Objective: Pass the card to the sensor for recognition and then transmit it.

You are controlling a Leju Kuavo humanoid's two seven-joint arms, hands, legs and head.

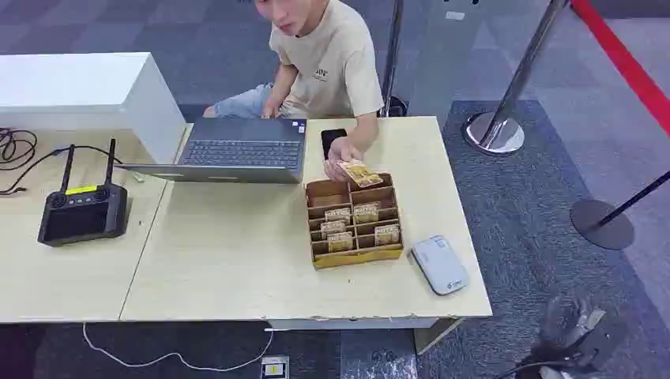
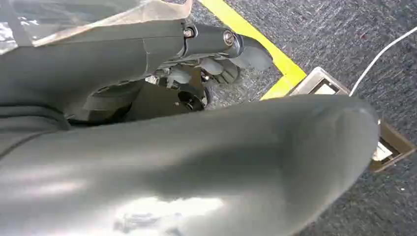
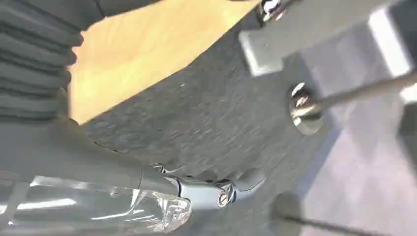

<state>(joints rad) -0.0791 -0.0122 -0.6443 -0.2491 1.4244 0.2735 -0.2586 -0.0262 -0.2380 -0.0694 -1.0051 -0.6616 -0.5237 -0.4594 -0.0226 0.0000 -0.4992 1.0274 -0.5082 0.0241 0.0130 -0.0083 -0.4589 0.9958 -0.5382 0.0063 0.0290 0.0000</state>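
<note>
On the far left of the tables a black controller (image 1: 83,212) sits untouched, then the open laptop (image 1: 241,150), and the robot's left hand (image 2: 206,162) hangs low over the carpet, well below all this; its fingers extend with nothing between them, so it looks empty and loose. Moving right, the cardboard card rack (image 1: 354,222) stands on the light table (image 1: 237,260), several cards slotted in its compartments, and a person's hand (image 1: 340,158) holds one card (image 1: 362,174) tilted over the rack's far end. Just beyond the rack's right side lies the white sensor (image 1: 439,265), long axis running roughly away from the robot. The right hand (image 3: 216,189) also hangs beside the table edge, fingers straight, holding nothing. I'd judge the right hand the nearer one: rack and sensor lie up, forward and slightly inward of it, the cards standing edge-up across its reach.
</note>
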